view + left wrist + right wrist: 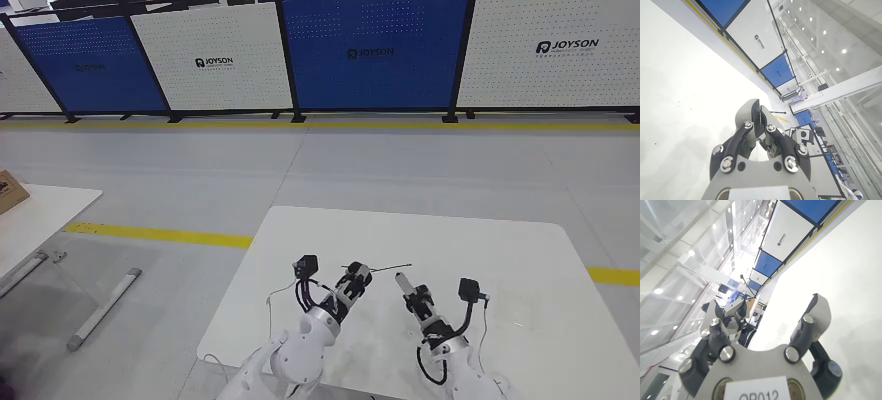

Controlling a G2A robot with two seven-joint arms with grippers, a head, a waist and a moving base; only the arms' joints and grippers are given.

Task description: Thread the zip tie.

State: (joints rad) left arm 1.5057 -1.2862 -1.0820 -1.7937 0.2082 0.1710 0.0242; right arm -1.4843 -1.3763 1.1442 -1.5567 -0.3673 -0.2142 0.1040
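Left gripper [759, 110] jaws clamped on one end of black zip tie [385, 267]. Right gripper [763, 303] near zip tie's other end, jaws wide.

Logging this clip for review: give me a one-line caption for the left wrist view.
Left hand shut on a thin black plastic zip tie over the white table.

Grey floor [400, 160] w/ yellow line [160, 235], blue/wht pegboard panels [375, 55]

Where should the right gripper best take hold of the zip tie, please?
Probably its free end: the zip tie juts from the shut left gripper toward the open right gripper, so come from that side, jaws across the thin strap.
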